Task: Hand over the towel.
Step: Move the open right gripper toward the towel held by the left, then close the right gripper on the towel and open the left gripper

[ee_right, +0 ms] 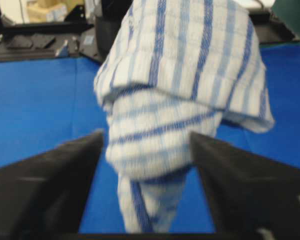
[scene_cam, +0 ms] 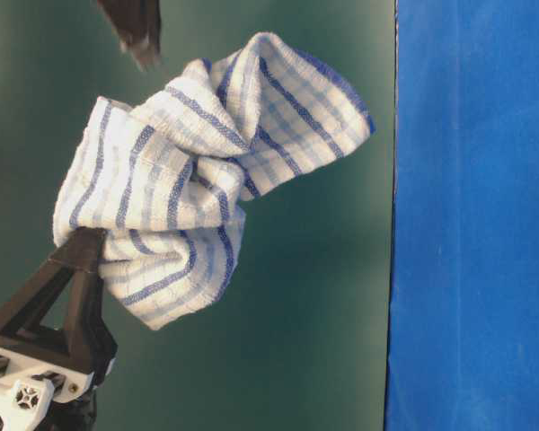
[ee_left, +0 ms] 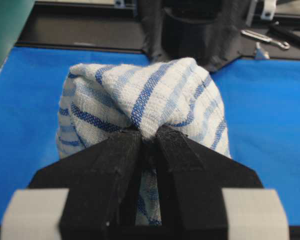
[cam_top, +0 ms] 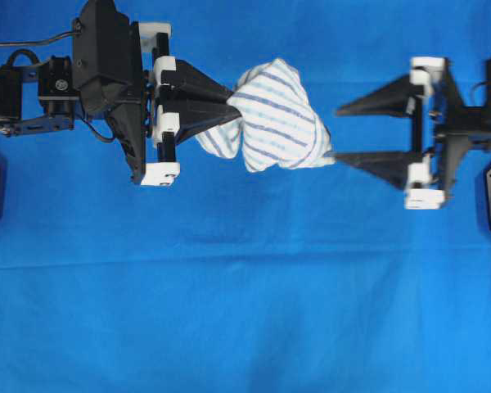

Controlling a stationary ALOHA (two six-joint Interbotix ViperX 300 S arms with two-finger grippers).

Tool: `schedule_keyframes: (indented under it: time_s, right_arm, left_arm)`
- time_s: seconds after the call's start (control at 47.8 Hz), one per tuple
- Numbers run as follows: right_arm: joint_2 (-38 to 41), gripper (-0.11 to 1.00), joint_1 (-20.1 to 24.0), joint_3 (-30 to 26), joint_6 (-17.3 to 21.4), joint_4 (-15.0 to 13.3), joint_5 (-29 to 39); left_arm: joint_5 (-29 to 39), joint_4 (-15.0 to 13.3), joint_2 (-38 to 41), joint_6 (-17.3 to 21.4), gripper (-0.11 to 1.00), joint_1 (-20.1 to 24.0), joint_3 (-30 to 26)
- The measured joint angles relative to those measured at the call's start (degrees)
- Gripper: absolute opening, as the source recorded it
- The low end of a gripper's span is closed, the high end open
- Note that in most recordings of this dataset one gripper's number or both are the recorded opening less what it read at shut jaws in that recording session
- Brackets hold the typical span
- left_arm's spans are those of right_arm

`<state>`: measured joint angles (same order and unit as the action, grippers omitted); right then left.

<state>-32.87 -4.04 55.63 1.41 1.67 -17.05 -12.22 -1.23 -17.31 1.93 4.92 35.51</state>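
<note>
Towel [cam_top: 272,116]: bunched, striped white and blue, raised clear of the blue sheet [cam_top: 245,311], extending from the left gripper's tips toward the right gripper.
Left gripper [cam_top: 229,104]: jaws clamped tight on one end of the towel; cloth pinched between the tips in the left wrist view.
Right gripper [cam_top: 337,133]: jaws spread wide, holding nothing; one fingertip [cam_top: 337,155] at the towel's far corner, contact unclear.

One towel [cam_top: 270,115], two pincers: left pincer [cam_top: 229,102], right pincer [cam_top: 337,133].
</note>
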Motion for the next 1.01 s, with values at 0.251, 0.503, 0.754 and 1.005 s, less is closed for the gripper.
schedule_keyframes:
  time_s: [0.251,0.503,0.754,1.005]
  right_arm:
    - [11.3,0.74,-0.3,-7.0,0.1,3.0,-1.4]
    - [21.2,0.74,-1.1,-15.3,0.1,3.9,-1.6]
    - [24.6,0.74,-1.1,-19.2,-0.1,3.9,-1.6]
    - [24.7,0.4,-1.2,-19.2,-0.4,3.9,-1.3]
  left_arm:
    - [-0.6,0.1,0.0,-0.1,0.04,0.0,0.0]
    - [-2.0,0.0,0.0,0.0,0.04,-0.1,0.0]
    - [-2.5,0.0,0.0,0.0,0.04,-0.4,0.1]
    - [-2.5,0.0,0.0,-0.1,0.04,-1.1,0.0]
